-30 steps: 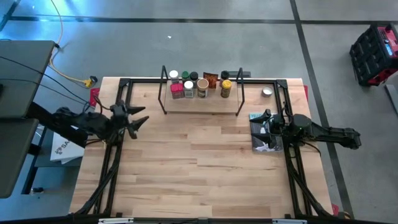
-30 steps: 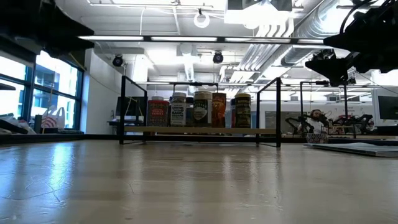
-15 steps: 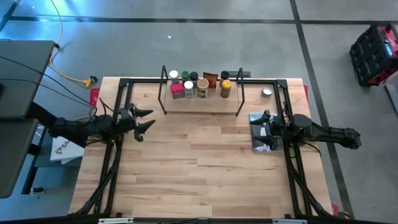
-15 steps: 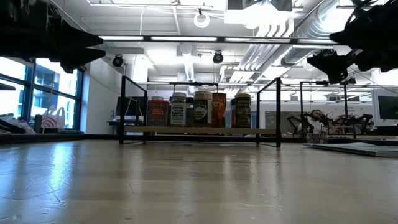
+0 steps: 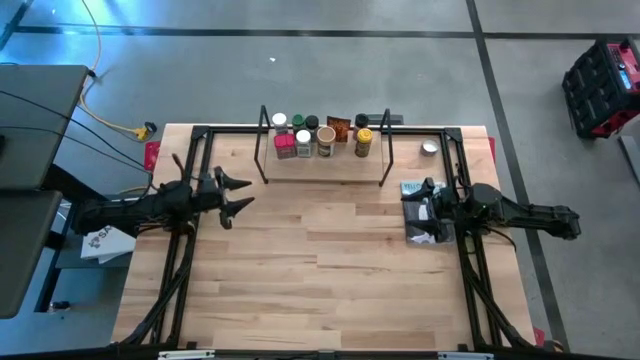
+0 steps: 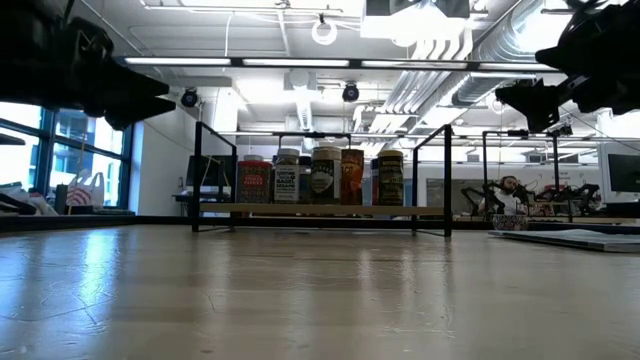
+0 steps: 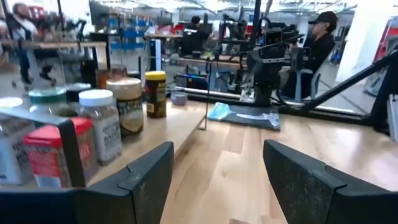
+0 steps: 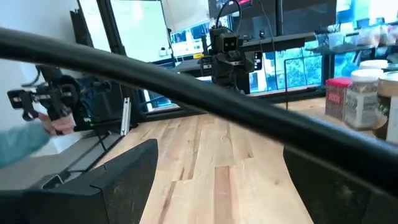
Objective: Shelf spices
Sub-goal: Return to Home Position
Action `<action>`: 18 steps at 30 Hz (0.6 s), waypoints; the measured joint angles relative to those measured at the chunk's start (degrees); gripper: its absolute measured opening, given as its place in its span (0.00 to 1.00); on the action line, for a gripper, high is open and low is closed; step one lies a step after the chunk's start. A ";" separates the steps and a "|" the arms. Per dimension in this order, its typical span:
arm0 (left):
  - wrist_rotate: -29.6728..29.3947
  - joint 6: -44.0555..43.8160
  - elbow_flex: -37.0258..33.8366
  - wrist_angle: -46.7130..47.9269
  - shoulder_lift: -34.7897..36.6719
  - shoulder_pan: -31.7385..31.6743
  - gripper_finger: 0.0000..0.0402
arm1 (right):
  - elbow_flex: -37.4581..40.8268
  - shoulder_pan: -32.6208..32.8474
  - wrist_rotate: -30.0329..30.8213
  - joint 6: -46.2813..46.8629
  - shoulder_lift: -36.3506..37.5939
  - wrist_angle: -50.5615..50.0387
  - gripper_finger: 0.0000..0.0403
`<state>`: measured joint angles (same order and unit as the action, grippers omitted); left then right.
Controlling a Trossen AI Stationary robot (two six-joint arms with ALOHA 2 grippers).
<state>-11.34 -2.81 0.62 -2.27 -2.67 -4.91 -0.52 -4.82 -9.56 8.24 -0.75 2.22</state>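
The spices (image 5: pixel 320 136) stand in a row on the shelf's wooden board (image 5: pixel 320 156), between its black wire uprights, at the table's far edge. The low view shows the same row of spices (image 6: pixel 320 176) on the shelf (image 6: pixel 320 210). My left gripper (image 5: pixel 238 192) hovers open over the table's left part, pointing right, left of the shelf. In the left wrist view the left gripper (image 7: pixel 217 180) has the white, tan and yellow jars (image 7: pixel 124 106) ahead of it. My right gripper (image 5: pixel 428 190) is open above the book on the table's right; in its own view the right gripper (image 8: pixel 217 180) faces left.
A flat book (image 5: pixel 425 215) lies under my right gripper, and a small silver tin (image 5: pixel 429 148) sits by the far right corner. Black frame rails (image 5: pixel 185 260) run along both sides. The bare wood (image 5: pixel 320 260) spans the table's middle and near part. People show in the room beyond the table (image 7: pixel 320 37).
My left gripper has moved toward the table's right, nearer the shelf's left end, with its arm stretching out level. Its fingers stay open. The right arm has kept still and the spices have not moved.
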 joint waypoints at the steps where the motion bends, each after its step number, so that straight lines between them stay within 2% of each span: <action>1: 0.05 -0.98 0.00 -0.01 -0.27 0.00 0.61 | -0.02 0.00 0.00 0.92 0.00 0.00 0.85; 5: 0.31 -3.38 0.00 0.07 -0.42 0.02 0.61 | -0.02 0.00 0.02 3.45 0.00 -0.02 0.85; 18: 0.32 -3.54 0.00 0.14 -0.42 0.04 0.61 | -0.02 0.31 0.06 3.31 0.03 -0.02 0.85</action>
<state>-11.02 -6.35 0.62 -2.13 -3.09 -4.86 -0.54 -4.51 -9.51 11.55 -0.72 2.20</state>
